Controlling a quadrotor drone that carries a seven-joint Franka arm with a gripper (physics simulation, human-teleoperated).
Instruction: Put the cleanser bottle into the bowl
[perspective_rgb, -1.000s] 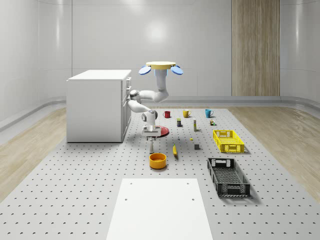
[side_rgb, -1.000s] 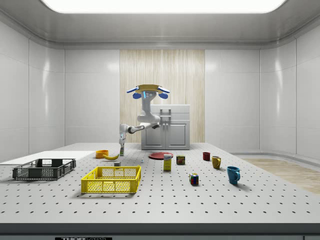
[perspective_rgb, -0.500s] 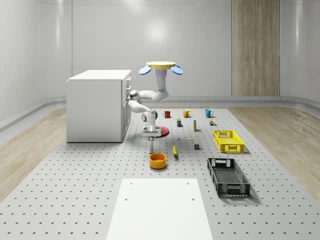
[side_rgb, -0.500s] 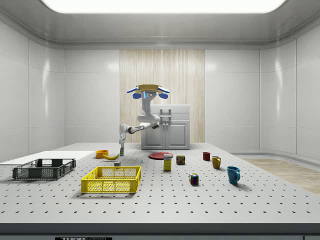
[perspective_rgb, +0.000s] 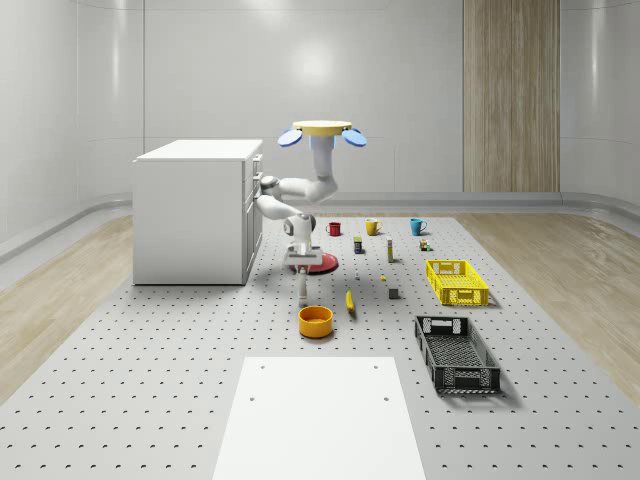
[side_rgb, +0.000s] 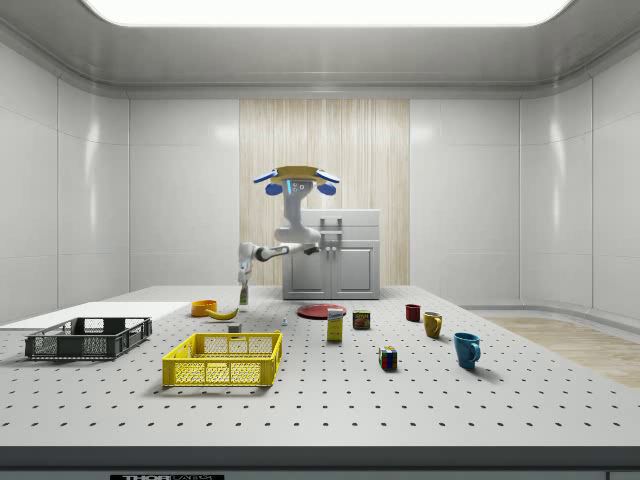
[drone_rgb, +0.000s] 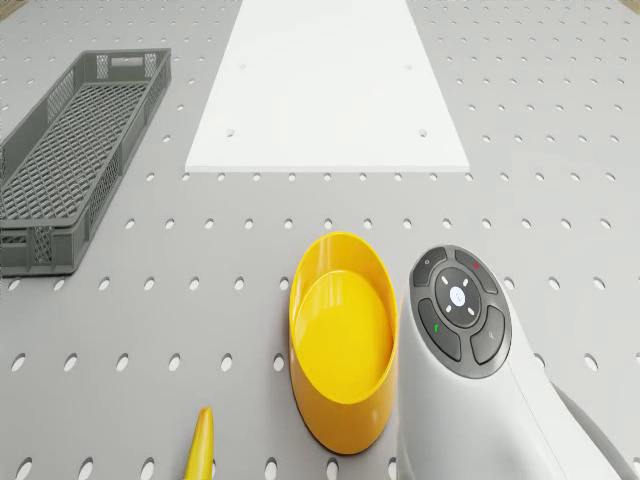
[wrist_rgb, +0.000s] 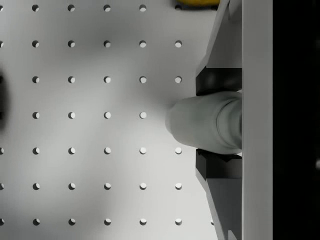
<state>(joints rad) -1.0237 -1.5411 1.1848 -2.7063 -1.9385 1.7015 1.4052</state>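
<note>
I note the gripper (wrist_rgb: 218, 121) clamped on the cleanser bottle (wrist_rgb: 202, 122), lifted off the table just behind the bowl (perspective_rgb: 315, 320); drone (perspective_rgb: 322, 131) hovering near the cabinet (perspective_rgb: 195, 210). Bottle judged rigid, light, smooth-sided; mid-body hold seems sound

- A simulated test lab: a bare, windowless hall with smooth pale wall panels and 2 strips of wood panelling (perspective_rgb: 510, 95).
- A big perforated floor plate (perspective_rgb: 150, 370) carries scattered test items.
- A lone white cabinet (perspective_rgb: 195, 210) stands on it.
</note>
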